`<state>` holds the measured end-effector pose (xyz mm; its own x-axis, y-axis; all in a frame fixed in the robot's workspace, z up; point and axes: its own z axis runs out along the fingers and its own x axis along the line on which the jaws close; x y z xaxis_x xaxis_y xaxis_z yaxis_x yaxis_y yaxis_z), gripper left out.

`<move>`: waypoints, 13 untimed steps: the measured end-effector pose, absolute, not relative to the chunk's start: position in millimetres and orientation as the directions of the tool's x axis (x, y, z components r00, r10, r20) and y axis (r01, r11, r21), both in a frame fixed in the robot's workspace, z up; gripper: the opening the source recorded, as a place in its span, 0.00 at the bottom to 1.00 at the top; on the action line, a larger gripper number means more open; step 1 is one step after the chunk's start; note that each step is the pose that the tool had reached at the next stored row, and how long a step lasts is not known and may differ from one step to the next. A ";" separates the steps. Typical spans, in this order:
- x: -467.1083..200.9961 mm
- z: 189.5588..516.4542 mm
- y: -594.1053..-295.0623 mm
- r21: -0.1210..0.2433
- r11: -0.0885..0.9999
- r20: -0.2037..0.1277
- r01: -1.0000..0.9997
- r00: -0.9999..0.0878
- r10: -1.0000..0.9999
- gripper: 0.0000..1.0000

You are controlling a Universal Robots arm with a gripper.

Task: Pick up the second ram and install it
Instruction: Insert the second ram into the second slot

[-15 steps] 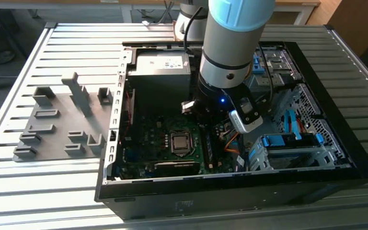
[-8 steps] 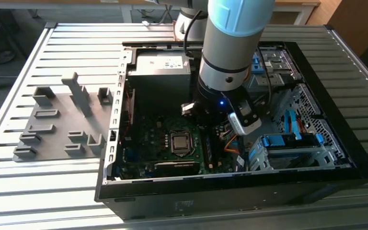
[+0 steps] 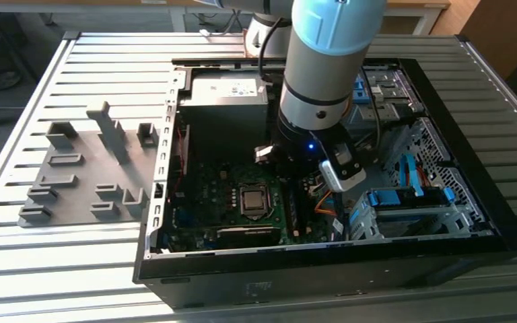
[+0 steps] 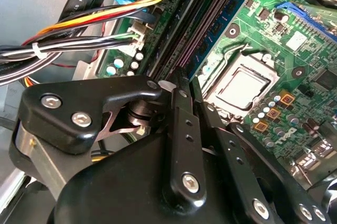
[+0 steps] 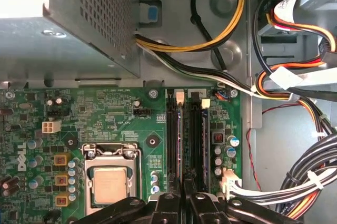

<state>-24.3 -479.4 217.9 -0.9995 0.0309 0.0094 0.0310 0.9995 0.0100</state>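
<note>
In the exterior view my gripper [image 3: 305,176] reaches down into the open computer case [image 3: 474,222], over the green motherboard [image 3: 213,192]. The second ram [image 5: 182,139] is a slim strip seen edge-on. It stands along a memory slot beside the processor socket [image 5: 109,184]. Its edge runs straight in between my fingertips [image 5: 169,198], which are closed together on it. In the second wrist view the same strip [image 4: 196,37] leads away from the gripper [image 4: 181,83]. Another blue-green memory strip [image 4: 221,23] stands in a neighbouring slot.
Bundles of coloured and black cables [image 5: 295,92] hang close beside the slots. The power supply box [image 3: 227,91] fills the case's far left corner. Blue drive-bay clips [image 3: 406,198] sit on the exterior view's right. A gray slotted rack [image 3: 88,168] stands on the table outside the case.
</note>
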 end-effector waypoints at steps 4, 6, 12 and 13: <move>-24.3 216.4 -480.7 0.010 0.999 0.009 0.034 -0.999 0.034 0.14; -24.3 215.5 -480.8 0.012 0.999 0.009 0.034 -0.999 0.034 0.14; -24.3 214.0 -480.8 0.019 0.999 0.010 0.034 -0.999 0.034 0.14; -24.3 214.1 -480.8 0.021 0.999 0.010 0.034 -0.999 0.034 0.14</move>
